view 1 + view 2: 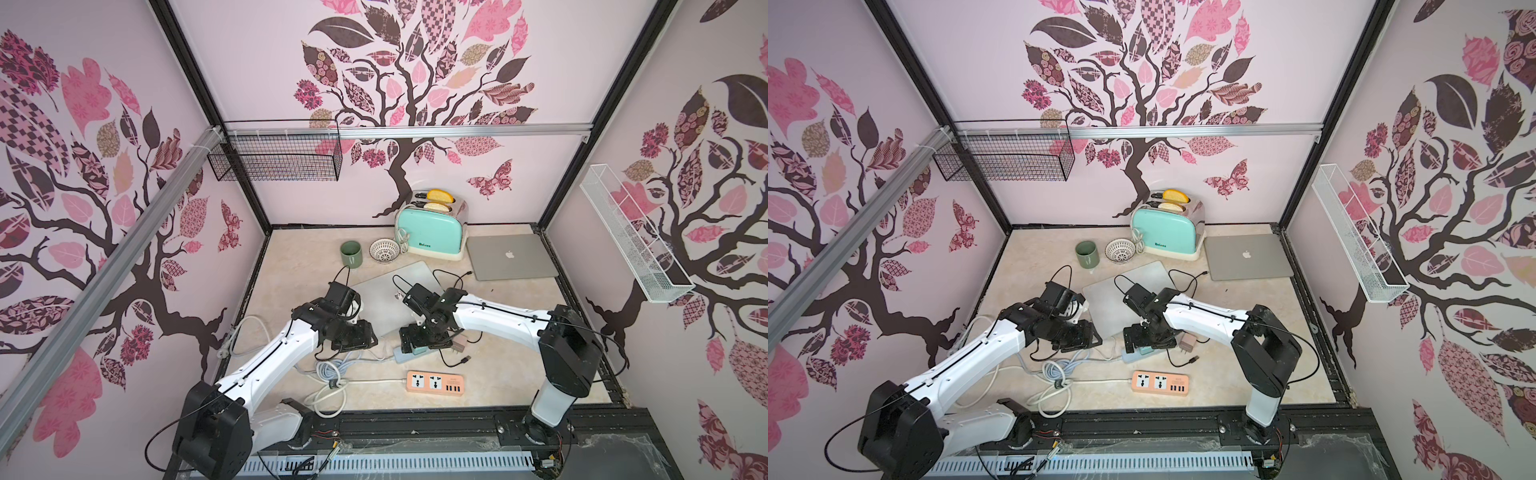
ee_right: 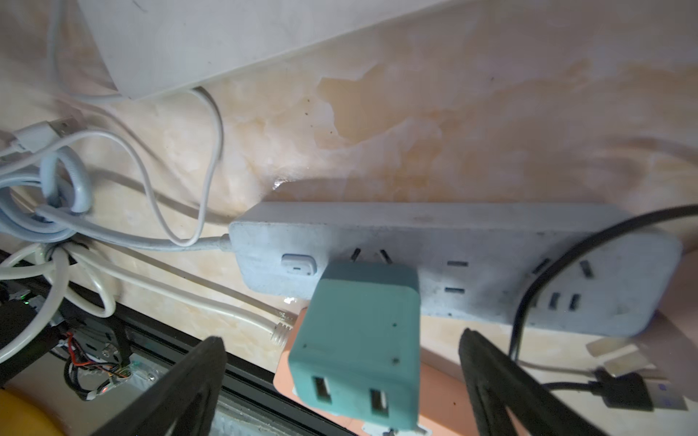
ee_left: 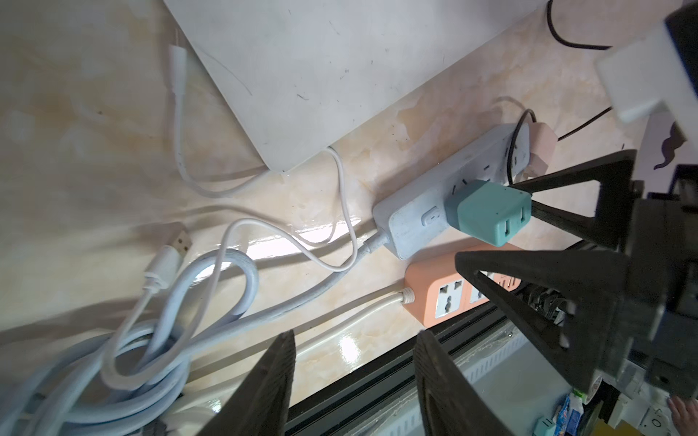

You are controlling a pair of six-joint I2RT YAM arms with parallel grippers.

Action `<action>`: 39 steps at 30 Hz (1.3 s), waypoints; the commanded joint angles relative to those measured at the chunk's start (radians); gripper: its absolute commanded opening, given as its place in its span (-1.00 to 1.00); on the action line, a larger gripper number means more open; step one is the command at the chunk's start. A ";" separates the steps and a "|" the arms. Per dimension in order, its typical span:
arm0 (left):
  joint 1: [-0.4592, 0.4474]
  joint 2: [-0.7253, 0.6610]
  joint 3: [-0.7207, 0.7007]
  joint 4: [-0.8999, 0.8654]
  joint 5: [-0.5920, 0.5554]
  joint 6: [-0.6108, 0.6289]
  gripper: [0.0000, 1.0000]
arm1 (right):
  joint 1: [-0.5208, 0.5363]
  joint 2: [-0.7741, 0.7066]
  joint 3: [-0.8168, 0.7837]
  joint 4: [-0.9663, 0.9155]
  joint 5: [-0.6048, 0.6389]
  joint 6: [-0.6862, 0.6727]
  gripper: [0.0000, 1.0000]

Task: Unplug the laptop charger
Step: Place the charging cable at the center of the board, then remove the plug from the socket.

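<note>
In both top views the right gripper (image 1: 415, 347) hangs over the teal charger (image 1: 1144, 351). The charger is plugged into the grey power strip (image 1: 400, 356), which lies on the tabletop (image 1: 498, 374) near a corner of the grey laptop (image 1: 395, 291).

In the left wrist view the left gripper (image 3: 355, 336) has its jaws partly apart with nothing between them, above the coiled cables (image 3: 170, 321). The charger stands at the switch end of the strip, with the right arm's fingers (image 3: 510, 264) on either side, apparently not touching it.

In the right wrist view the jaws stand wide, straddling the charger; its two USB ports are empty. A clean pull likely needs the jaws centred on the flat sides, closed firmly, then drawn straight along the prongs. The light strip may lift too, so the left arm may have to pin it. The black cable (image 2: 521, 321) should stay clear.
</note>
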 commanded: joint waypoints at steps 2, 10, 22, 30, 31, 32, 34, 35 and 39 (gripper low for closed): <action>-0.031 0.012 -0.044 0.115 0.062 -0.073 0.09 | 0.003 0.019 0.034 -0.021 0.023 0.005 0.96; -0.054 0.077 -0.089 0.234 0.127 -0.097 0.09 | 0.004 0.002 -0.007 0.025 0.034 0.044 0.95; -0.063 0.223 -0.104 0.373 0.171 -0.117 0.08 | 0.014 0.011 -0.014 0.062 0.047 0.074 0.54; -0.099 0.283 -0.079 0.399 0.128 -0.133 0.08 | 0.018 0.024 -0.041 0.092 0.019 0.094 0.40; -0.104 0.289 -0.076 0.400 0.121 -0.134 0.08 | 0.018 0.024 -0.042 0.092 0.020 0.092 0.39; -0.108 0.298 -0.069 0.399 0.115 -0.134 0.07 | 0.018 0.025 -0.041 0.091 0.022 0.090 0.36; -0.113 0.312 -0.061 0.402 0.106 -0.134 0.06 | 0.018 0.025 -0.038 0.084 0.030 0.083 0.31; -0.114 0.319 -0.060 0.403 0.101 -0.133 0.06 | 0.017 0.024 -0.035 0.079 0.039 0.078 0.29; -0.116 0.342 -0.061 0.406 0.085 -0.125 0.03 | 0.018 0.030 -0.023 0.064 0.062 0.062 0.20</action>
